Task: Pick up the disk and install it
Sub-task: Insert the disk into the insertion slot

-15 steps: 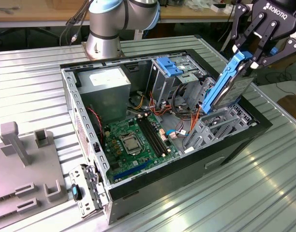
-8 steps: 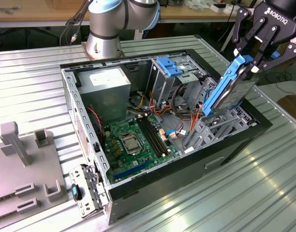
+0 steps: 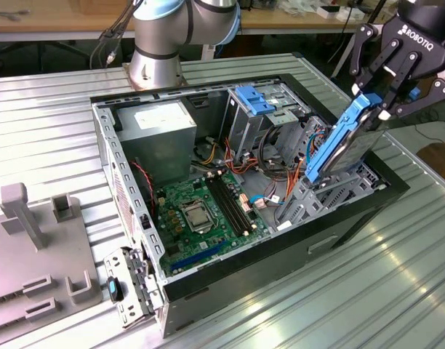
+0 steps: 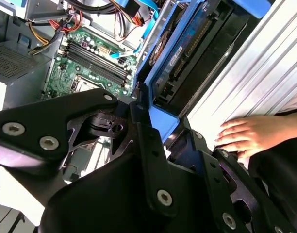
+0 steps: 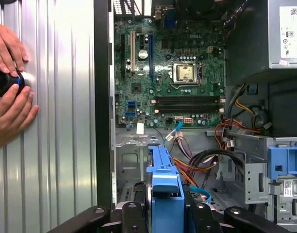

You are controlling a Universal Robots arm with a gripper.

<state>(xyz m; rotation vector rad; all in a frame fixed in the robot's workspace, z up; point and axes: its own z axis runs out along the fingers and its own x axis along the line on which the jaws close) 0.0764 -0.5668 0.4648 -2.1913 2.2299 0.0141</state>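
Observation:
The disk [image 3: 346, 142], a silver drive in a blue plastic frame, stands steeply tilted at the exterior view's right end of the open computer case [image 3: 117, 171]. Its lower end reaches into the bay at the case's front corner. My gripper [image 3: 373, 102] is shut on its upper end, black fingers clamping the blue frame. In the second wrist view the disk [image 4: 187, 53] slopes away from the fingers [image 4: 148, 141] toward the case interior. In the first wrist view the blue frame [image 5: 165, 184] rises edge-on from my gripper [image 5: 165, 216], above the bay.
Inside the case lie the green motherboard [image 3: 201, 211], a grey power supply [image 3: 161, 120] and a silver drive cage with blue clips [image 3: 255, 102]. Orange and black cables crowd beside the bay. A person's hands [image 5: 10, 97] rest on the ribbed table beside the case. Grey fixtures [image 3: 33, 247] stand at the exterior view's left.

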